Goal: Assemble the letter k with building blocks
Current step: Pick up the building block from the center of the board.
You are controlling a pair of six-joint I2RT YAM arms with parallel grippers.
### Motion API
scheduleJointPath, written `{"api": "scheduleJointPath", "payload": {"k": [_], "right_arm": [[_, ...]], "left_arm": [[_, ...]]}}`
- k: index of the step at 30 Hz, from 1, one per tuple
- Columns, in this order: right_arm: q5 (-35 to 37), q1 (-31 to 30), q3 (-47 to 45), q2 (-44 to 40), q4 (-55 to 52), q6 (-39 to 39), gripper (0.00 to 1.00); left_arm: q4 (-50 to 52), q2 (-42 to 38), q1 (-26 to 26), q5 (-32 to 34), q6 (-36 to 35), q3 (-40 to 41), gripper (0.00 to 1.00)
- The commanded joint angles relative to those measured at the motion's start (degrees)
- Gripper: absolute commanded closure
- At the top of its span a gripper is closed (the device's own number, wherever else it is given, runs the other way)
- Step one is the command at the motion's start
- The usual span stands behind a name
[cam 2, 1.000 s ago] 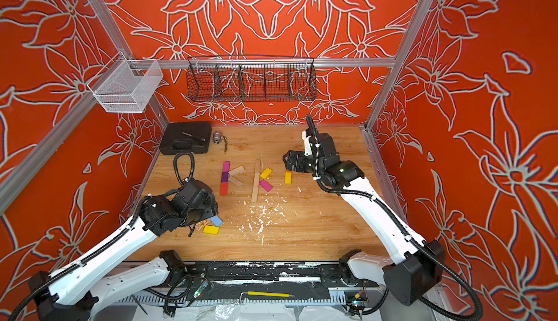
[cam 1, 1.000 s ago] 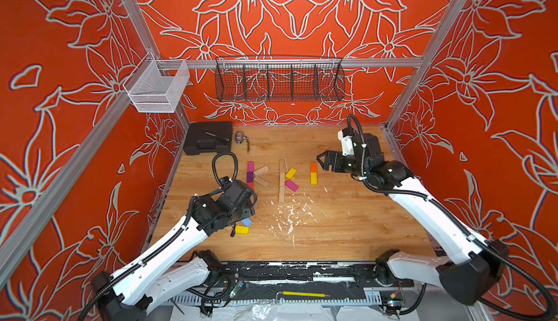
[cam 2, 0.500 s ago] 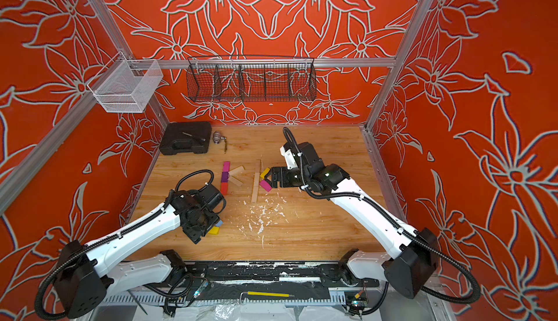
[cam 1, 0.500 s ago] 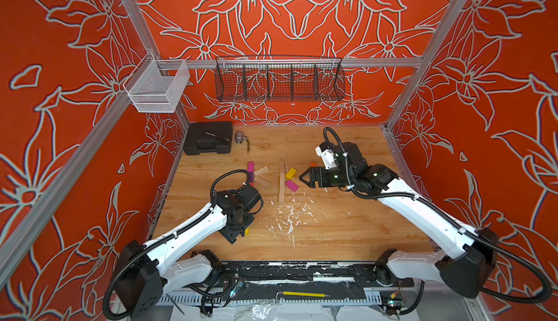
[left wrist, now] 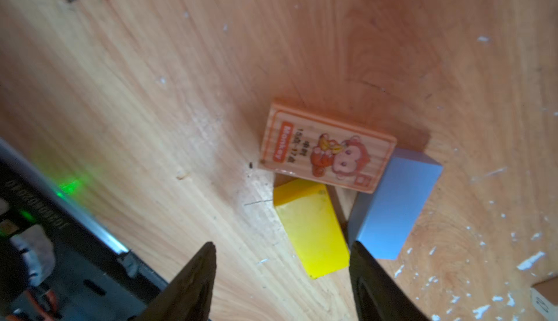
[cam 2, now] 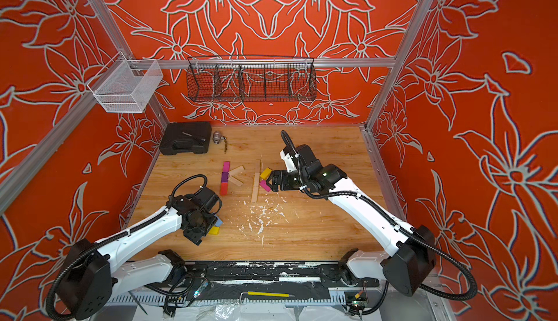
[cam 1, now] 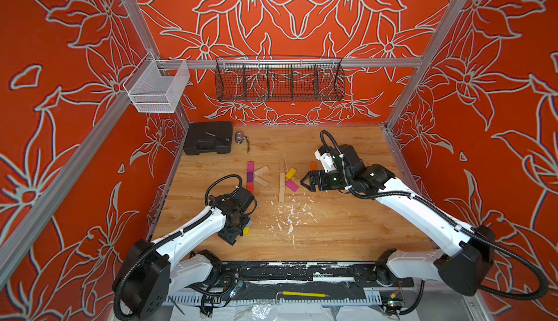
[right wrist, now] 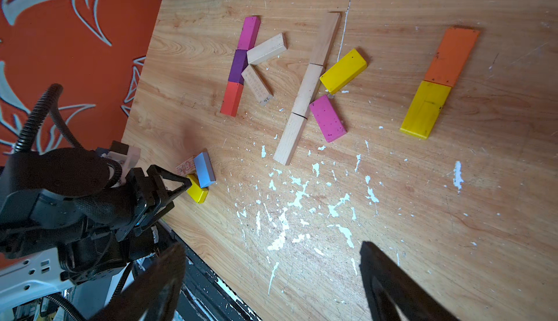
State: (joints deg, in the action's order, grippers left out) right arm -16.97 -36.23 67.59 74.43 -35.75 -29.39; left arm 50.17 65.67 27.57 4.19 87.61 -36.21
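Three building blocks lie together near the table's front left: a yellow one, a light blue one and a plain one printed with a monkey. My left gripper hangs open over them, and the yellow block's end lies between its fingers, close to one of them. A magenta, purple and red column with two slanted plain blocks forms a small K. Beside it a plain-wood column carries a yellow and a magenta block. My right gripper is open and empty just right of that magenta block.
An orange block and a yellow block lie end to end further right. White flecks litter the front middle. A black case and a metal fitting sit at the back left. Wire baskets hang on the back wall.
My left gripper has swung toward the front and turned down over the yellow and light blue blocks, narrowing slightly. My right gripper has moved left from the orange block to the second K.
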Motion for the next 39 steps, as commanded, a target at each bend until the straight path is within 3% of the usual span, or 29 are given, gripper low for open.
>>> {"api": "scheduleJointPath", "payload": {"k": [1, 8, 18, 26, 35, 39], "right_arm": [[0.9, -0.3, 0.2, 0.8, -0.9, 0.4, 0.08], [1.9, -0.3, 0.5, 0.9, -1.3, 0.1, 0.08], [3.2, -0.3, 0.6, 0.5, -1.9, 0.1, 0.08], [3.8, -0.3, 0.4, 0.3, -2.2, -0.1, 0.08], [4.2, -0.3, 1.6, 0.0, -3.0, -0.1, 0.08], [5.2, -0.3, 2.0, -0.4, -3.0, -0.1, 0.08]], "left_arm": [[-1.3, 1.3, -1.2, 0.1, -1.4, 0.1, 0.34], [-1.2, 3.0, -2.5, -0.7, -2.6, 0.7, 0.47], [-3.0, 3.7, -2.8, -1.9, -3.4, 2.1, 0.49], [-3.1, 4.1, -2.8, -1.7, -4.4, 2.1, 0.65], [-3.3, 5.8, -2.9, -2.6, -6.2, 2.0, 0.68], [-3.8, 7.2, -2.8, -3.6, -8.3, 1.1, 0.77]]}}
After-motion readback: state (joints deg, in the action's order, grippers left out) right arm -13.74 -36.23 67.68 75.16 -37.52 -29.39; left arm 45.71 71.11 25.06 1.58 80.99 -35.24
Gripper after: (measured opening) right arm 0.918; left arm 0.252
